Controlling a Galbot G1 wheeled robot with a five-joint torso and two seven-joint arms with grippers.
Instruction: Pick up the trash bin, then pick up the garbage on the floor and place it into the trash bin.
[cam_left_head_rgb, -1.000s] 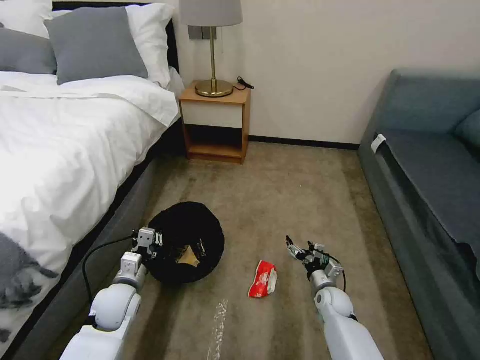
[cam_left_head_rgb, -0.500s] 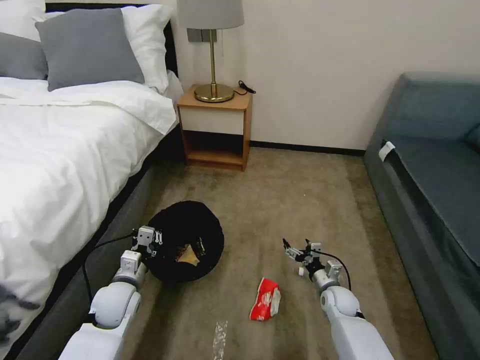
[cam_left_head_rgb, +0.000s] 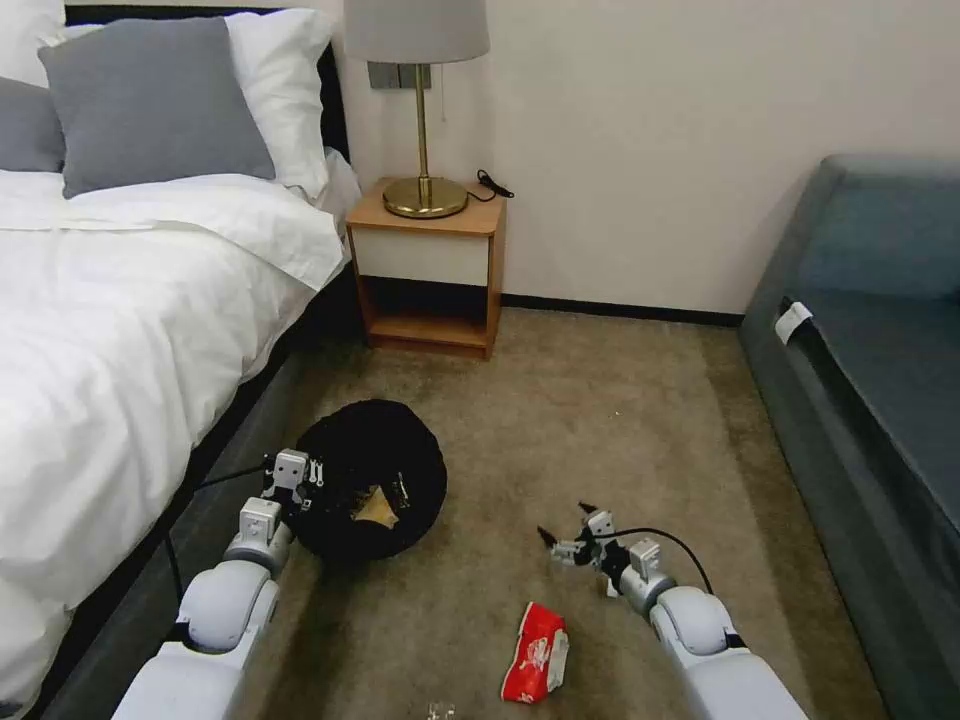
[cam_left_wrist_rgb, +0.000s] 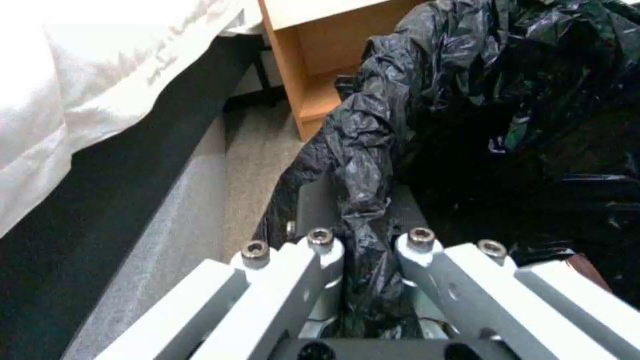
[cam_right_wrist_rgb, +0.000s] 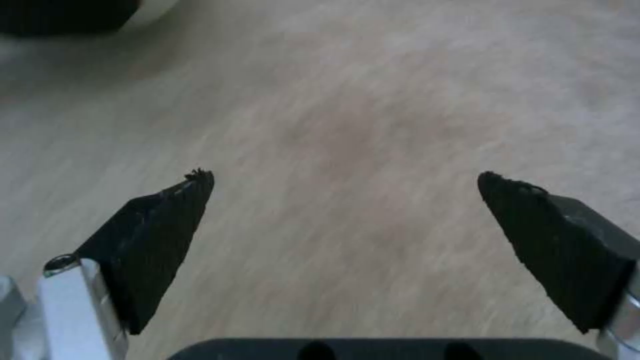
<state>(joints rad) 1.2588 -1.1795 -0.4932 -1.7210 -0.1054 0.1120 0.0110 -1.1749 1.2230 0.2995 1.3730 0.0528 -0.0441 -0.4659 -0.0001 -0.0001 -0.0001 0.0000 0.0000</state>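
My left pincer (cam_left_head_rgb: 300, 487) is clamped on the near-left rim of the bin (cam_left_head_rgb: 372, 478), pinching a fold of its black bag (cam_left_wrist_rgb: 363, 210) between the fingers (cam_left_wrist_rgb: 313, 260). The bin is held up off the carpet (cam_left_head_rgb: 600, 420) close beside the bed (cam_left_head_rgb: 130, 330), near the carpet's left edge. Inside it I see a gold-brown packet (cam_left_head_rgb: 376, 508) lying on the bag's bottom.

My right pincer (cam_left_head_rgb: 562, 540) is spread wide, its black fingertips (cam_right_wrist_rgb: 170, 210) well apart with bare carpet between them. It hangs low over the carpet, out to the right of the bin and apart from it, pointing toward the left.

The red-and-white wrapper (cam_left_head_rgb: 535, 652) lies flat on the carpet near the front edge of the head view, just nearer to me than my right pincer and not touching it. At the far edge of the carpet a nightstand (cam_left_head_rgb: 428, 270) stands against the wall with a lamp (cam_left_head_rgb: 420, 100) on it, and a sofa (cam_left_head_rgb: 880, 400) runs along the right edge.
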